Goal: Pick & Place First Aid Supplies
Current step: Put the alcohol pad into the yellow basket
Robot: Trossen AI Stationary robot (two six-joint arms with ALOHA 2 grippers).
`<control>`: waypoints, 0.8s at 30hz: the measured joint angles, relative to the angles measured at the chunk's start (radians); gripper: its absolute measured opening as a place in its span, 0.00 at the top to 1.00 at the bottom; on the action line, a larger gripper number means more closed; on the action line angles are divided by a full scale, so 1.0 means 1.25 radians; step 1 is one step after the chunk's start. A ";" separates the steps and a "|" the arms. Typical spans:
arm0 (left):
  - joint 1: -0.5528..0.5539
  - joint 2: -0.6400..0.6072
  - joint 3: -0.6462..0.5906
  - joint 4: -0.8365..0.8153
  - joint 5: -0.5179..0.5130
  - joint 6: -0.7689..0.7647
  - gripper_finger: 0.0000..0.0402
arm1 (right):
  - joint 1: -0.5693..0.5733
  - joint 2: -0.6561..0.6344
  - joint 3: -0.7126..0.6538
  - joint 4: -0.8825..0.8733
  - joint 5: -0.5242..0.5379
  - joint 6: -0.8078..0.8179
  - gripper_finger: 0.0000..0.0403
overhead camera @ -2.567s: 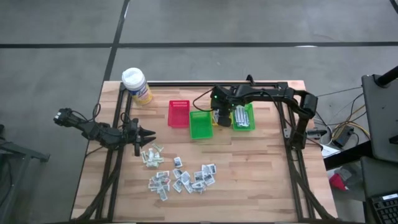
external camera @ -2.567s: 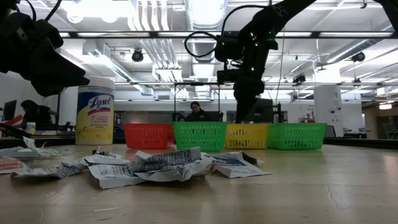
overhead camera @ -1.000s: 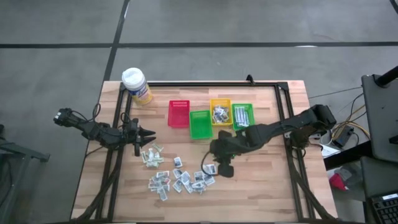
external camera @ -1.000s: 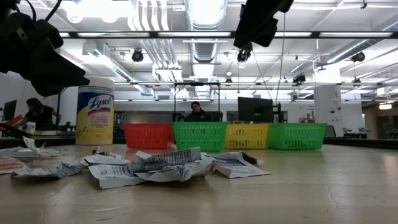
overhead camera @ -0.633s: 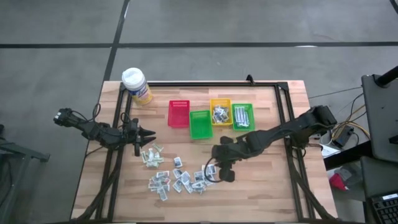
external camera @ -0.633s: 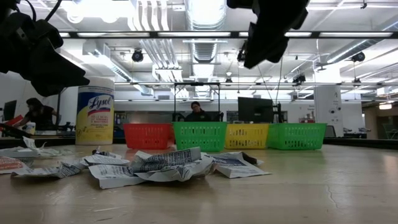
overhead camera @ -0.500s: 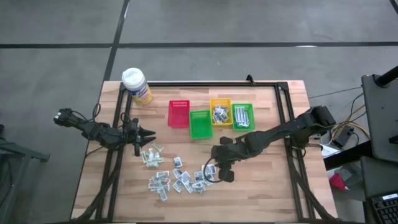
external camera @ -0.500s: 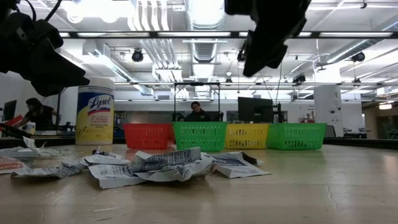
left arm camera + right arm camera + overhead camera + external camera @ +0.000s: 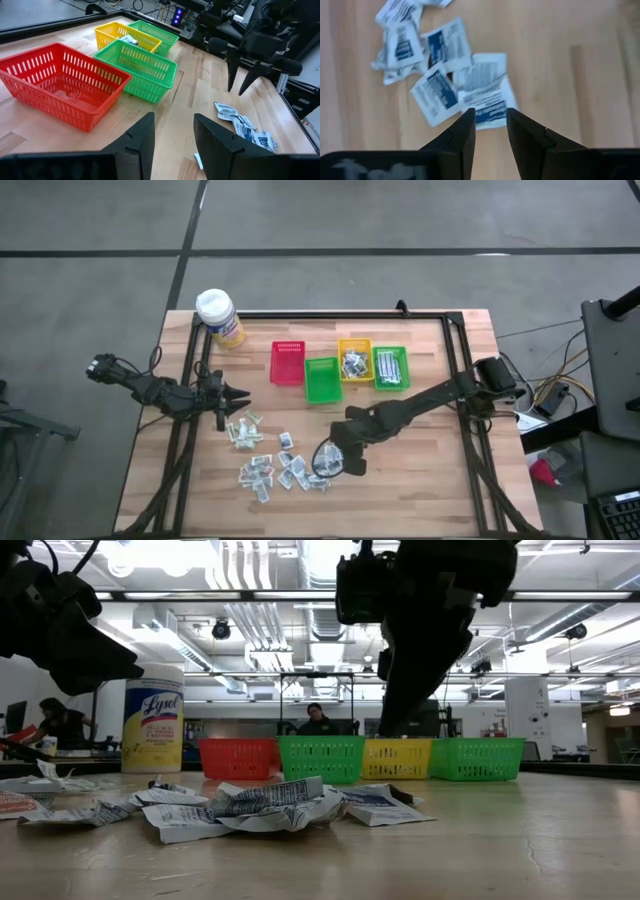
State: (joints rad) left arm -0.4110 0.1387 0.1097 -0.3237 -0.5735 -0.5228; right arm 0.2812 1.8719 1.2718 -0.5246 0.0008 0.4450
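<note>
The step in hand looks like a reach for another pick: the right hand (image 9: 331, 463) hangs over the near-right edge of the scattered packets (image 9: 290, 468) on the worktop (image 9: 420, 480), its fingers (image 9: 464, 135) parted a narrow way with nothing between them, aimed down at a white packet with blue print (image 9: 487, 100) that lies flat, overlapping a neighbour. The next move, I judge, calls for a short drop straight down so the fingers straddle just that one packet — the pieces overlap, so a loose aim could pinch two at once or only skid across the wood. The left hand (image 9: 238, 394) waits at the far-left side of the pile, fingers (image 9: 141, 140) apart and empty. The packets are small flat sachets, white with blue or grey print, some crinkled and lifted at the corners (seen well from the low view), strewn in a loose heap on the near half of the worktop. Beyond them stands a row of baskets: the red basket (image 9: 287, 363) and the green basket (image 9: 322, 380) look empty, while the yellow basket (image 9: 353, 360) and a second green basket (image 9: 391, 367) already hold sorted pieces.
</note>
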 joint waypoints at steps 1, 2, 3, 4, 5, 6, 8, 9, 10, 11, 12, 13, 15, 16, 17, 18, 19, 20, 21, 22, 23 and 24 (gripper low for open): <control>0.000 0.000 0.000 0.000 0.000 0.000 0.67 | -0.002 0.002 0.001 0.003 0.001 -0.001 0.74; 0.000 0.000 0.000 0.000 0.000 0.000 0.67 | -0.003 0.005 0.001 0.004 0.001 -0.003 0.74; 0.000 0.000 0.000 0.000 0.000 0.000 0.67 | -0.004 0.010 0.001 0.004 0.002 -0.006 0.74; 0.000 0.000 0.000 0.000 0.000 0.000 0.67 | -0.004 0.015 0.000 0.008 0.001 -0.011 0.75; 0.000 0.000 0.000 0.000 0.000 0.000 0.67 | -0.004 0.020 0.000 0.017 -0.001 -0.018 0.75; 0.000 0.000 0.000 0.000 0.000 0.000 0.67 | -0.004 0.026 0.000 0.025 -0.010 -0.026 0.76; 0.000 0.000 0.000 0.000 0.000 0.000 0.67 | -0.003 0.043 0.000 0.044 -0.053 -0.041 0.76; 0.000 0.000 0.000 0.000 0.000 0.000 0.67 | -0.003 0.054 0.000 0.051 -0.075 -0.042 0.77; 0.000 0.000 0.000 0.000 0.000 0.000 0.67 | -0.003 0.065 0.000 0.050 -0.092 -0.042 0.77; 0.000 0.000 0.000 0.000 0.000 0.000 0.67 | -0.003 0.077 0.000 0.049 -0.102 -0.042 0.77; 0.000 0.000 0.000 0.000 0.000 0.000 0.67 | -0.003 0.086 0.000 0.049 -0.107 -0.042 0.77; 0.000 0.000 0.000 0.000 0.000 0.000 0.67 | -0.003 0.095 0.000 0.049 -0.107 -0.042 0.77; 0.000 0.000 0.000 0.000 0.000 0.000 0.67 | -0.004 0.105 0.001 0.051 -0.108 -0.042 0.77; 0.000 0.000 0.000 0.000 0.000 0.000 0.67 | -0.004 0.108 0.001 0.051 -0.109 -0.042 0.77; 0.000 0.000 0.000 0.000 0.000 0.000 0.67 | -0.004 0.109 0.002 0.051 -0.109 -0.042 0.76; 0.000 0.000 0.000 0.000 0.000 0.000 0.67 | -0.004 0.109 0.002 0.051 -0.109 -0.042 0.76; 0.000 0.000 0.000 0.000 0.000 0.000 0.67 | -0.004 0.109 0.002 0.050 -0.109 -0.042 0.75; 0.000 0.000 0.000 0.000 0.000 0.000 0.67 | -0.004 0.108 0.002 0.049 -0.109 -0.042 0.75; 0.000 0.000 0.000 0.000 0.000 0.000 0.67 | -0.004 0.106 0.001 0.047 -0.109 -0.042 0.75; 0.000 0.000 0.000 0.000 0.000 0.000 0.67 | -0.004 0.104 0.001 0.045 -0.109 -0.042 0.74; 0.000 0.000 0.000 0.000 0.000 0.000 0.67 | -0.003 0.101 0.001 0.038 -0.109 -0.042 0.74; 0.000 0.000 0.000 0.000 0.000 0.000 0.67 | -0.003 0.096 0.001 0.026 -0.109 -0.042 0.74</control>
State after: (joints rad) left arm -0.4110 0.1390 0.1097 -0.3237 -0.5739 -0.5232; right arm 0.2770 1.9924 1.2728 -0.4918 -0.1360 0.3923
